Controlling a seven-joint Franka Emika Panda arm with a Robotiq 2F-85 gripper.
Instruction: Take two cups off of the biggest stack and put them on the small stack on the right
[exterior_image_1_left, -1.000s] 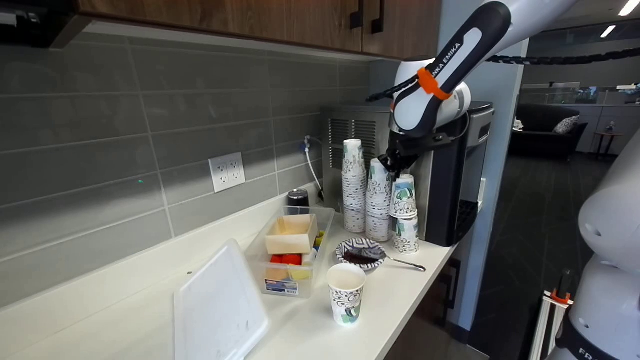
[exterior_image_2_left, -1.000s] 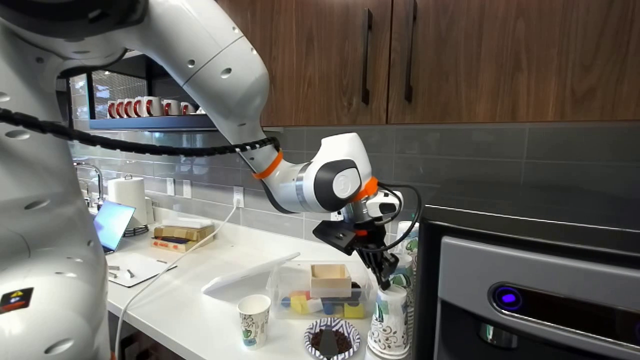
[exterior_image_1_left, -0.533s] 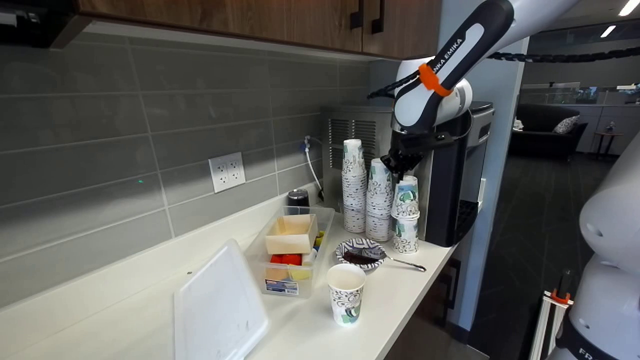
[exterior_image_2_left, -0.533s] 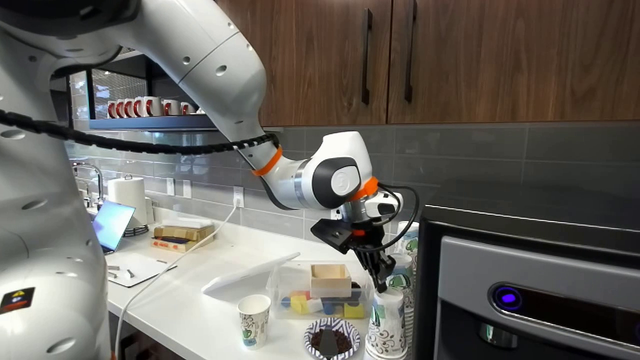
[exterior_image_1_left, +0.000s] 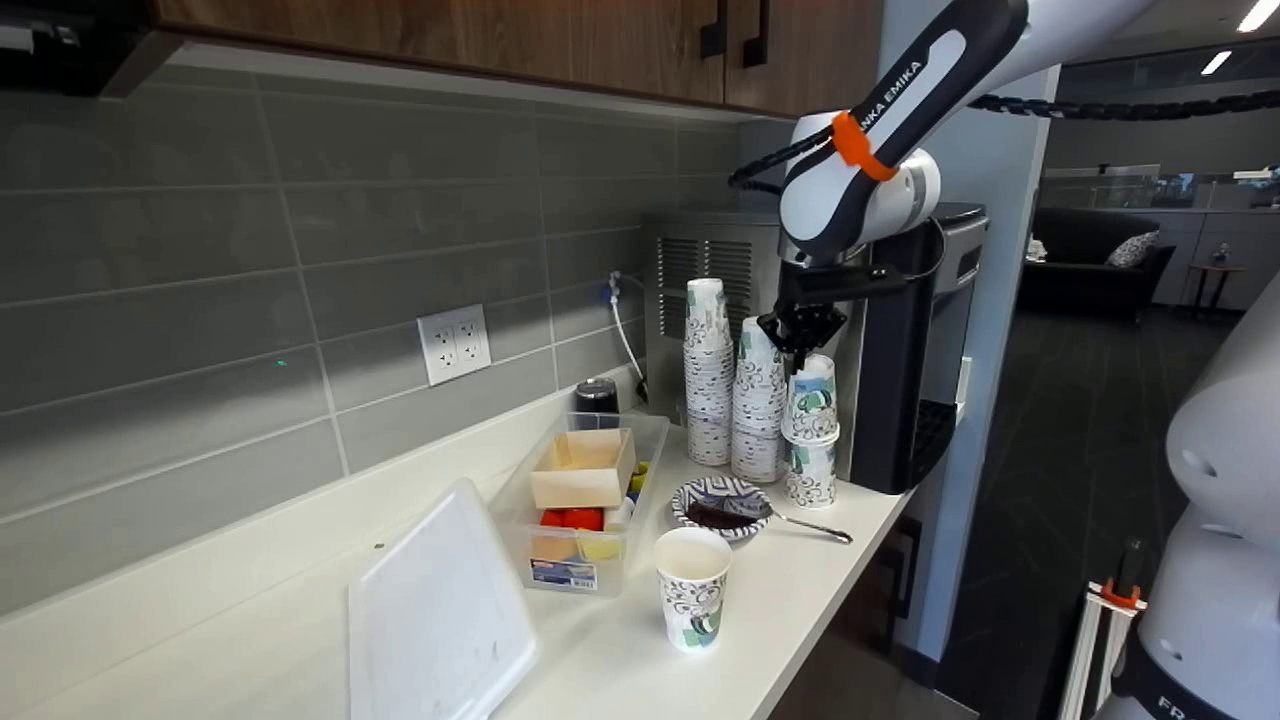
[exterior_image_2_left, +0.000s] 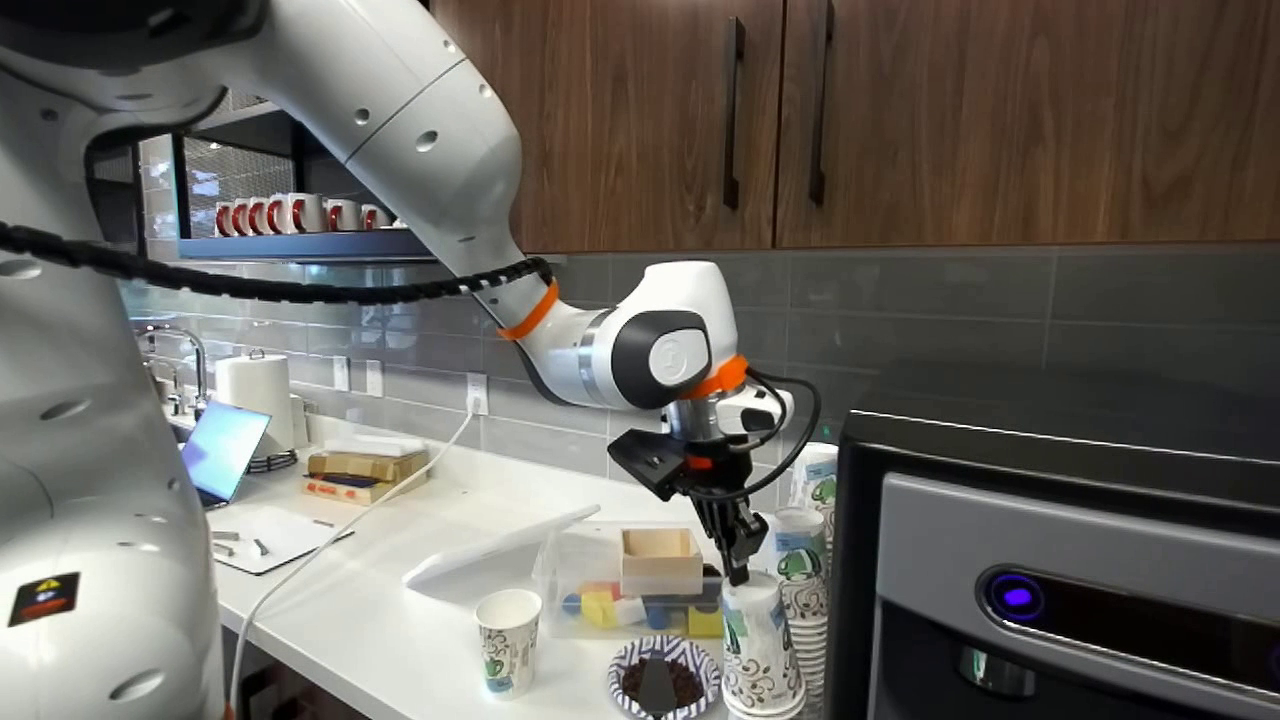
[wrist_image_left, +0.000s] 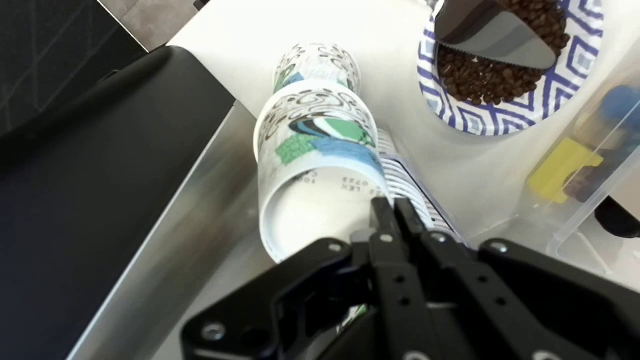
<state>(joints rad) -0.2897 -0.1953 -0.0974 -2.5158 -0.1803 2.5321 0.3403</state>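
My gripper (exterior_image_1_left: 798, 363) is shut on the bottom edge of the upside-down patterned paper cups (exterior_image_1_left: 812, 405). In the wrist view its fingertips (wrist_image_left: 392, 206) pinch that edge, one inside the recessed base and one outside. The held cups (exterior_image_2_left: 760, 645) show two rims close together. They are over the small stack (exterior_image_1_left: 811, 472), an upside-down cup on the counter at the right; whether they touch it, I cannot tell. The biggest stack (exterior_image_1_left: 708, 385) stands upside down at the back left, with a medium stack (exterior_image_1_left: 758, 410) between.
A dispenser machine (exterior_image_2_left: 1080, 620) stands close beside the held cups. A patterned bowl (exterior_image_1_left: 690, 490) of coffee beans with a scoop lies in front of the stacks. A clear bin (exterior_image_1_left: 640, 520), an upright cup (exterior_image_1_left: 692, 600) and a white lid (exterior_image_1_left: 440, 610) are on the counter.
My gripper has shifted slightly left in an exterior view, carrying the held cups. They sit at about the same height over the small stack. The other stacks have not moved.
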